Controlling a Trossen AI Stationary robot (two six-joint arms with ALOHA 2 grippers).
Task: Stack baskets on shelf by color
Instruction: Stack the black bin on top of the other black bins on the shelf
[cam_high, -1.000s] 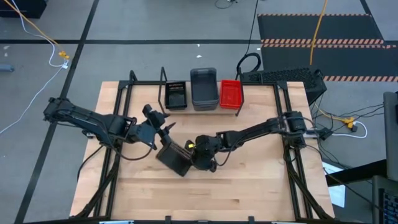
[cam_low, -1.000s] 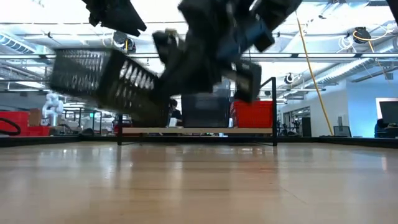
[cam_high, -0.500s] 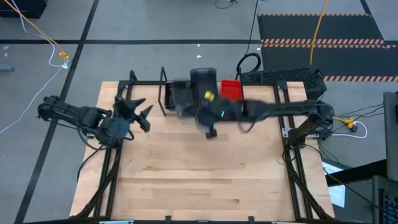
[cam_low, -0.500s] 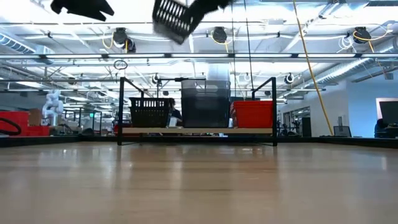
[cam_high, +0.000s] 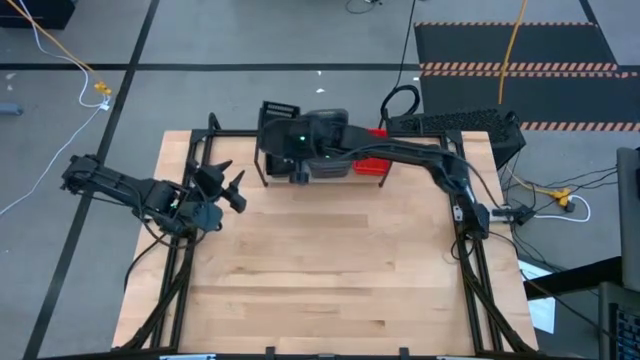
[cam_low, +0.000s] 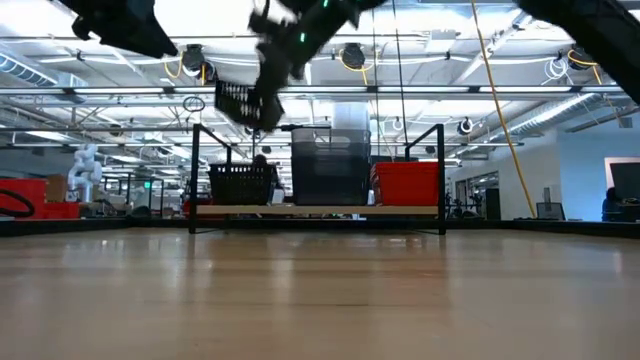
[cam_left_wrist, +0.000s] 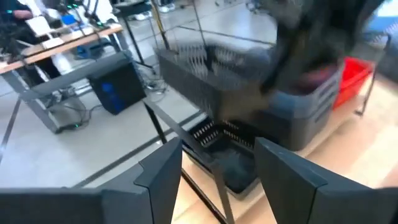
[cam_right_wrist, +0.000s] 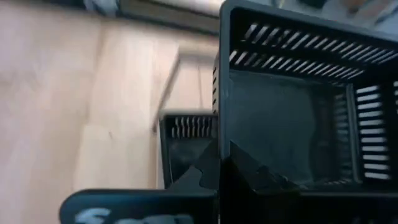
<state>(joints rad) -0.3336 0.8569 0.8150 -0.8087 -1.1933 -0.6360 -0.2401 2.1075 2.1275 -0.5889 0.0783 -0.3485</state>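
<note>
My right gripper (cam_high: 288, 135) is shut on a black basket (cam_high: 280, 112), which hangs in the air over the left end of the shelf (cam_low: 320, 210) at the table's far edge. On the shelf stand another black basket (cam_low: 243, 182), a stack of grey baskets (cam_low: 330, 165) and a red basket (cam_low: 408, 183), side by side on their bottoms. The second black basket (cam_right_wrist: 186, 143) shows just below the held one (cam_right_wrist: 292, 93). My left gripper (cam_high: 225, 183) is open near the table's left edge, holding nothing, its fingers (cam_left_wrist: 158, 177) pointing at the shelf. My right gripper holds the black basket by the rim of one wall (cam_right_wrist: 231, 146), pinched between its fingers (cam_right_wrist: 239, 180). The fingers slant down toward the table's left side. The basket is lifted clear and tilted, its open side (cam_right_wrist: 292, 118) turned toward the wrist, above the shelf's black basket.
The shelf's thin black upright frames (cam_low: 441, 175) stand at its ends. Black metal rails (cam_high: 185, 260) run along the table's left and right sides. The wooden tabletop (cam_high: 330, 270) stretches nearer than the shelf.
My right gripper has carried the black basket up from the table's middle toward the far edge, turning as it went, so the basket now hangs over the shelf's left end. My left gripper has drawn back toward the table's left edge, still open.
</note>
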